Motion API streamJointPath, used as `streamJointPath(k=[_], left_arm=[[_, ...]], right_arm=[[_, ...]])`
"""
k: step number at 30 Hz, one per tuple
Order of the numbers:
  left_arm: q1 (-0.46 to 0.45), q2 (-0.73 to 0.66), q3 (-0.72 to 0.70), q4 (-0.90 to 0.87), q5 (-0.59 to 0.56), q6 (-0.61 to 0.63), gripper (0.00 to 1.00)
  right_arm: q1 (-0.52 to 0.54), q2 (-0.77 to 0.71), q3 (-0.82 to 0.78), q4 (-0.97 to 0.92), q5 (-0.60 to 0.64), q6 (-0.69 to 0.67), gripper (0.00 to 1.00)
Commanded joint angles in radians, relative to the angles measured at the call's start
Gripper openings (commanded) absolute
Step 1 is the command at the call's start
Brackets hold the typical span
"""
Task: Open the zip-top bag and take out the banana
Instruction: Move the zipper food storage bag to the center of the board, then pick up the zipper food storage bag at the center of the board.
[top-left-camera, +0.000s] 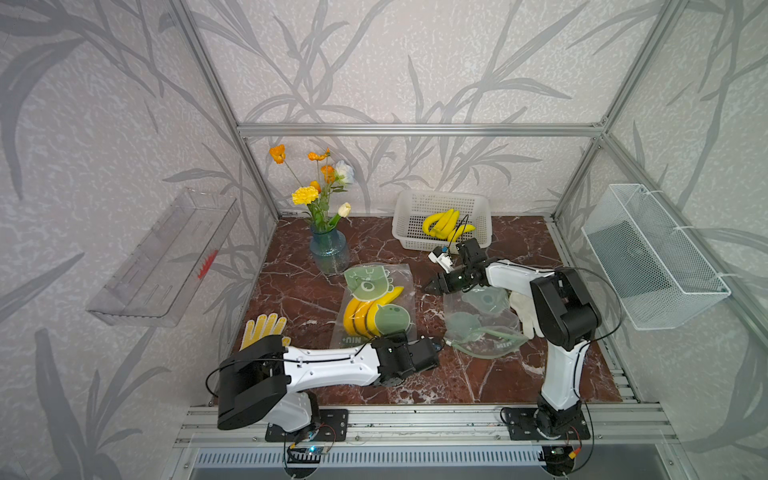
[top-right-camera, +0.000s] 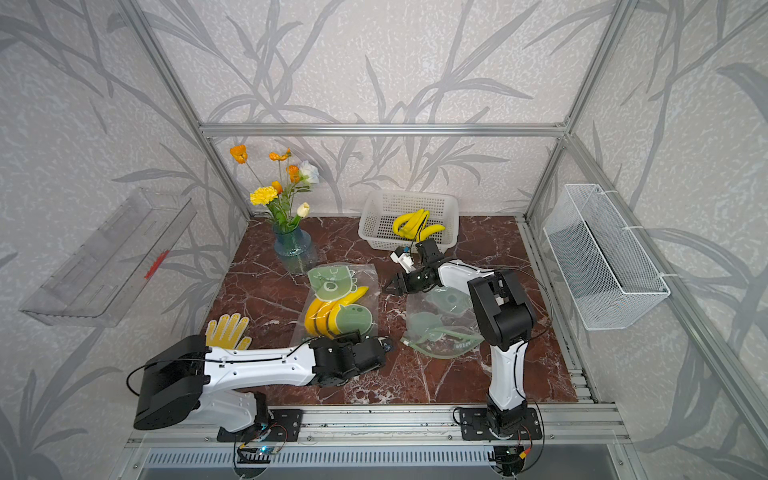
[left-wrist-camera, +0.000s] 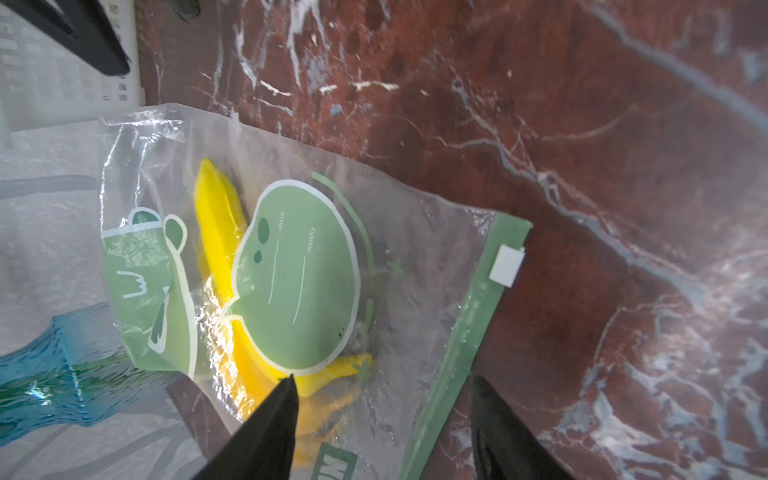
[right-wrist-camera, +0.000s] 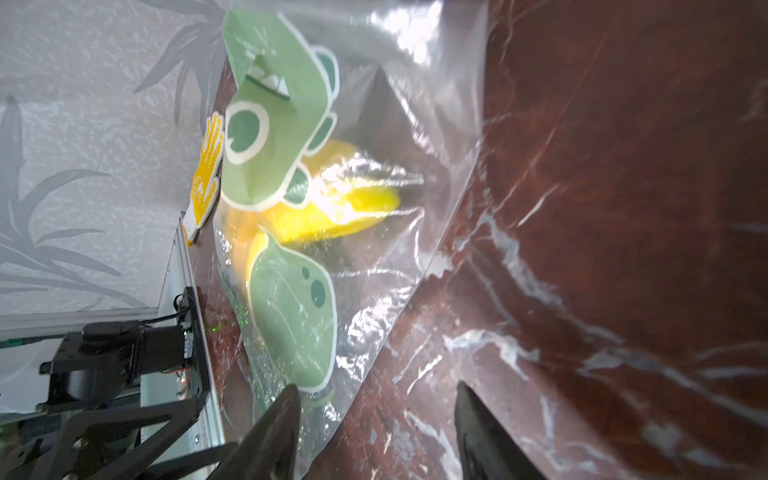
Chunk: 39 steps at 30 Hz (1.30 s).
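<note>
Carefully close your spread, empty left gripper on the near green zip strip of the clear cartoon-printed plastic bag lying mid-table, yellow bananas inside, while your right gripper, jaws likewise apart, braces it.

clear bag printed with green cartoon figures edged in white | zip strip coloured green | banana coloured yellow | table patterned as red-brown marble, veined white | vase tinted blue | basket coloured white | glove dotted yellow on white | walls papered with grey leaf pattern
</note>
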Motion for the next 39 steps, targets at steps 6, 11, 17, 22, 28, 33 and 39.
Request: streamJointPath(k=[6, 11, 17, 22, 28, 33, 39], left_arm=[[0.028, -0.022, 0.031, -0.039, -0.282, -0.263, 0.68], [0.197, -0.235, 0.028, -0.007, -0.236, -0.365, 0.91], [0.438, -0.39, 0.031, -0.011, -0.061, -0.424, 0.94], [0.607, -0.366, 0.042, -0.144, 0.049, -0.614, 0.99], [0.782, -0.367, -0.006, -0.099, 0.222, -0.712, 0.99], [0.788, -0.35, -0.009, -0.104, 0.266, -0.708, 0.98], [0.818, -0.304, -0.054, -0.103, 0.294, -0.755, 0.98]], right_arm=[[0.079, -0.195, -0.28, 0.054, 0.021, 0.063, 0.59], [0.097, -0.291, -0.332, 0.077, 0.048, 0.096, 0.6], [0.144, -0.324, -0.295, -0.01, 0.086, 0.107, 0.6], [0.217, -0.335, -0.307, -0.013, 0.139, 0.167, 0.6], [0.273, -0.382, -0.327, -0.012, 0.218, 0.232, 0.6], [0.278, -0.436, -0.332, -0.064, 0.271, 0.283, 0.6], [0.32, -0.42, -0.41, -0.054, 0.277, 0.348, 0.6]])
